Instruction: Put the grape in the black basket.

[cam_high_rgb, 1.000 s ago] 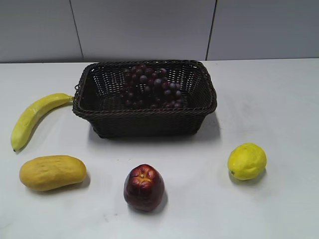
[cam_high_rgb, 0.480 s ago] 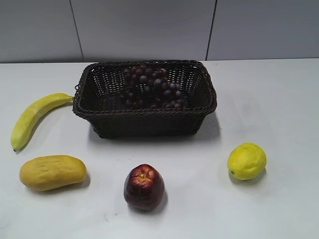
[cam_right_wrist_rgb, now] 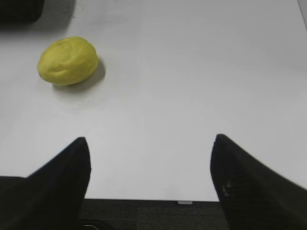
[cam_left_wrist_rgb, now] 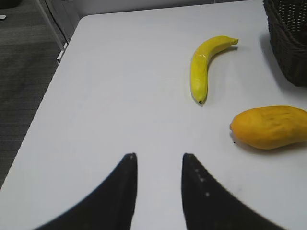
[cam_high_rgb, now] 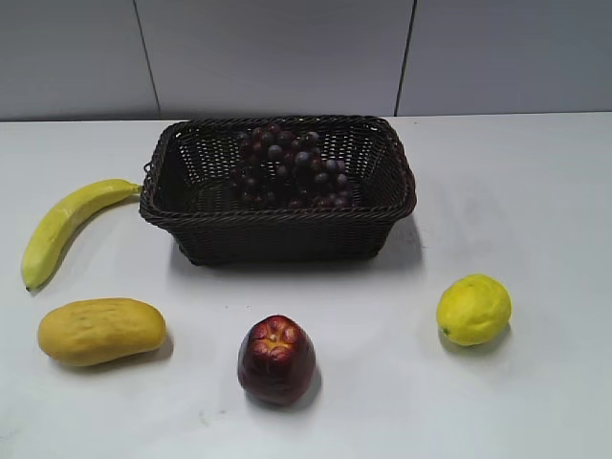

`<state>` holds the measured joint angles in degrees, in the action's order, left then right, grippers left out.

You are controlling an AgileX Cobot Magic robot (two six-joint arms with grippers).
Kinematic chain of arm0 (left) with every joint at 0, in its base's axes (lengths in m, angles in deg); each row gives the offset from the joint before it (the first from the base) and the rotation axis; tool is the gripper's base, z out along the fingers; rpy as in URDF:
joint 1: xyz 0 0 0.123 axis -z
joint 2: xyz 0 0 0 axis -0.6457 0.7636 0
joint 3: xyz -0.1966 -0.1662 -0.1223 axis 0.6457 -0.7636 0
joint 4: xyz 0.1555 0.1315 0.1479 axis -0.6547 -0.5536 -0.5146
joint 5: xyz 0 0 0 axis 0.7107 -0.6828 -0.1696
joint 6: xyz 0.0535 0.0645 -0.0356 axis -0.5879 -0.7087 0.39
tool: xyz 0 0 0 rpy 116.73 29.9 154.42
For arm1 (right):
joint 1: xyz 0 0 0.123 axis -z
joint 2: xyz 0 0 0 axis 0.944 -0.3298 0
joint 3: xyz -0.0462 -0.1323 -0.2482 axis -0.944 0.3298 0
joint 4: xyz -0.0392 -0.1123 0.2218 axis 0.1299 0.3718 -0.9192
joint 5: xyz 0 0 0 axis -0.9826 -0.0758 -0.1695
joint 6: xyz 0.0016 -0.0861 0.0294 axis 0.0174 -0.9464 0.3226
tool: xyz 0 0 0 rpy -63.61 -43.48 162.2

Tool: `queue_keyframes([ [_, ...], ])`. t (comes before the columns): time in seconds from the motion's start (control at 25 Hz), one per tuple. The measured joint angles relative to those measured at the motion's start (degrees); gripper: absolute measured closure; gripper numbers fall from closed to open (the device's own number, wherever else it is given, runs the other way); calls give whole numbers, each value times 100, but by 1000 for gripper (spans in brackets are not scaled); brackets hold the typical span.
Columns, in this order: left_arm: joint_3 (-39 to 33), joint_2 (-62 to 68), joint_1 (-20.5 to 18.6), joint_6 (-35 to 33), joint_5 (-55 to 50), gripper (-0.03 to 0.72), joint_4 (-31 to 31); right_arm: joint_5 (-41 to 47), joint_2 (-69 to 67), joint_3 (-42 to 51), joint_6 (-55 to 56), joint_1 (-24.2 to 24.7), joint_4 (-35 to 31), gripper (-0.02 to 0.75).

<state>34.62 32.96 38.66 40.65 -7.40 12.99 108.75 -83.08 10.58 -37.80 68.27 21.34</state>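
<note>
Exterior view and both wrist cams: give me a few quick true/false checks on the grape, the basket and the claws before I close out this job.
1. The grape lies inside the black basket. True.
2. The left claw grips the banana. False: it holds nothing, and the banana lies on the table ahead of it.
3. The right claw is open and empty. True; the lemon lies well ahead of it.
4. The apple sits in the basket with the grape. False: it stands on the table in front of the basket.
5. The mango touches the basket. False: bare table lies between them.
</note>
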Motion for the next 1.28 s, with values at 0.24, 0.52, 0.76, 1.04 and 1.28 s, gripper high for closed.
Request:
queue_keyframes([
  [0.24,0,0,0,0,0,452,0,0,0,0,0,0,11,148],
  [0.52,0,0,0,0,0,452,0,0,691,4,0,0,-11,148],
  [0.76,0,0,0,0,6,458,0,13,1483,4,0,0,-27,148],
  [1.04,0,0,0,0,1,461,0,16,1507,4,0,0,-162,148],
  [1.28,0,0,0,0,1,461,0,16,1507,4,0,0,-169,148],
])
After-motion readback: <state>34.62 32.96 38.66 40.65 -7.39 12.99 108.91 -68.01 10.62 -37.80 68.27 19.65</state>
